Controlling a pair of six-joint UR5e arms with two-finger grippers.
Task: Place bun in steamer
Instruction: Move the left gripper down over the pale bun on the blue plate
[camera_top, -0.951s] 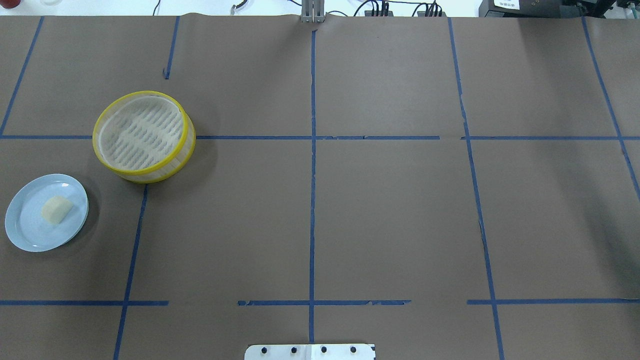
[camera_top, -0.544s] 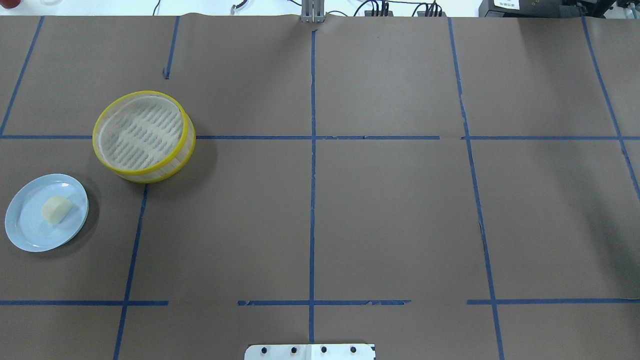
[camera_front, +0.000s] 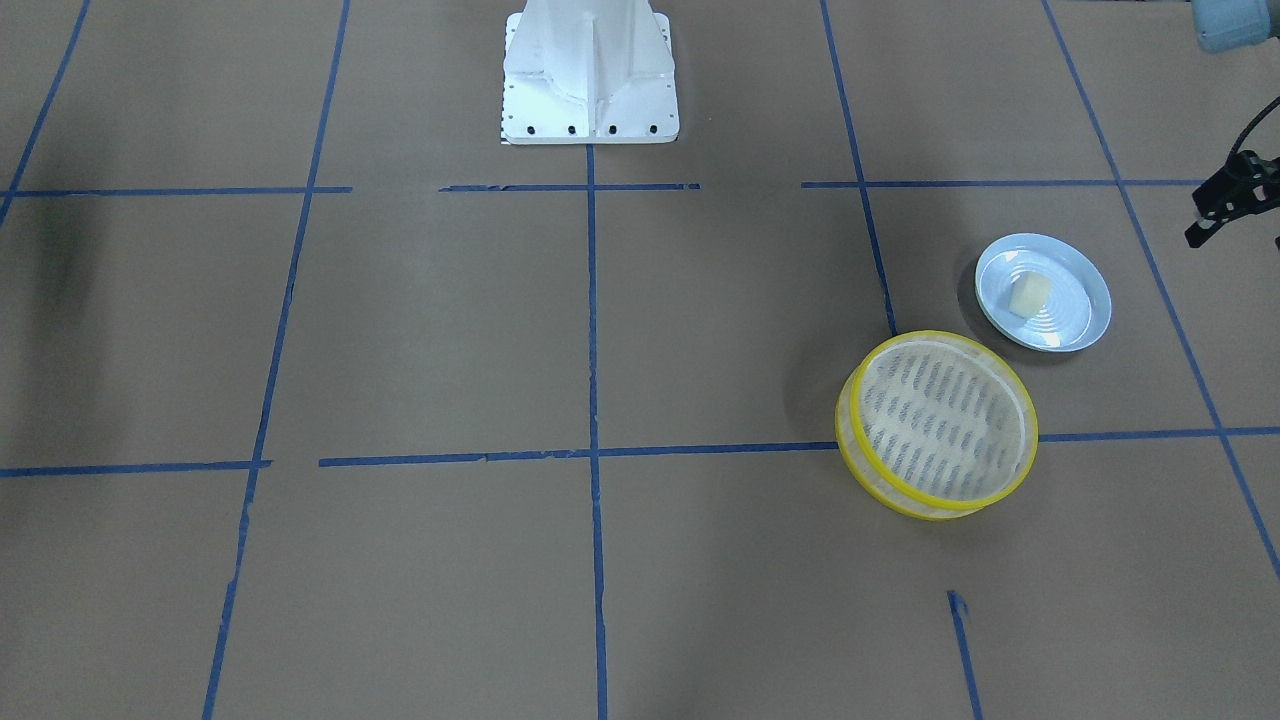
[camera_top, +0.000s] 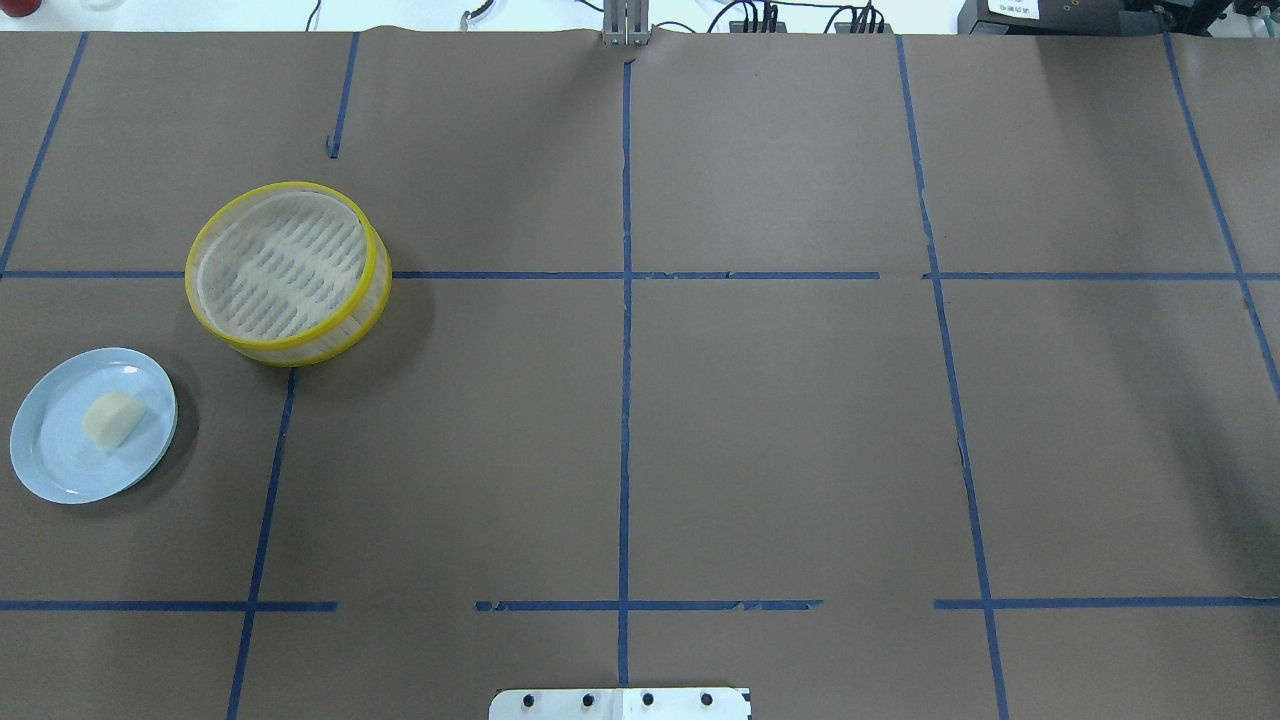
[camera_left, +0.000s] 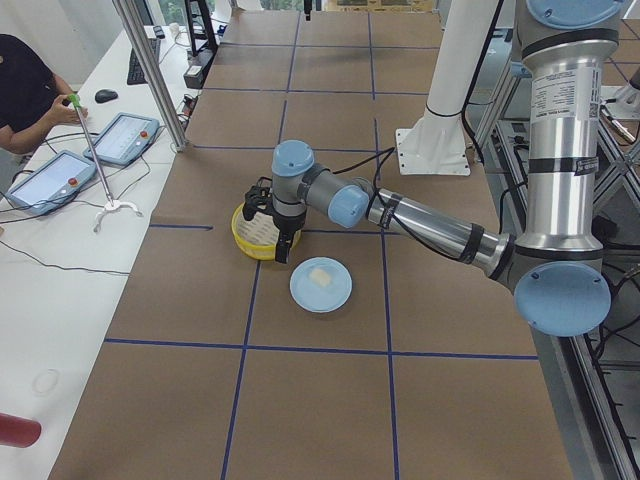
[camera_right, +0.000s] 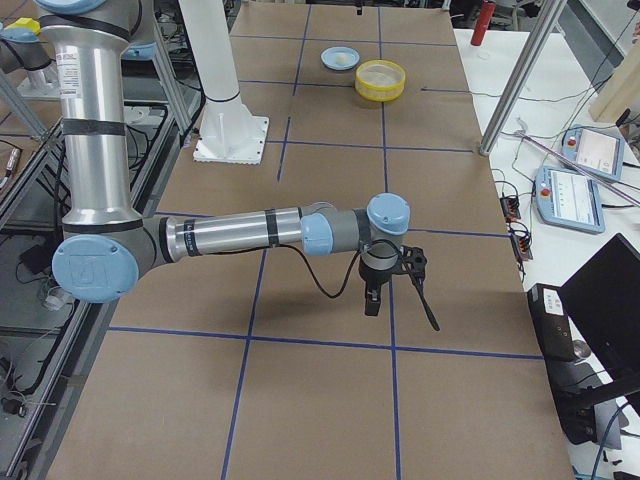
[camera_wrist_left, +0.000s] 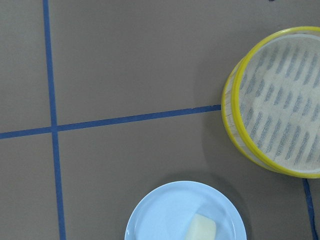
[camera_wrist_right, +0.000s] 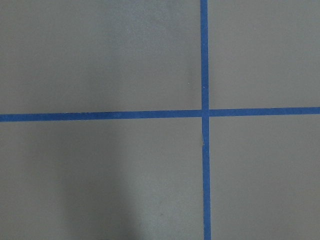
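The bun is a small cream-white block lying on a pale blue plate at the table's left side. It also shows in the front view and the left wrist view. The steamer, yellow-rimmed with a slotted floor, stands empty just beyond the plate. My left gripper hangs above the table beside the steamer and plate; only part of it shows at the front view's right edge, and it is open. My right gripper hovers far off; I cannot tell its state.
Brown paper with blue tape lines covers the table. The robot's white base stands at the middle of the near edge. Operators' tablets and a metal post lie beyond the far edge.
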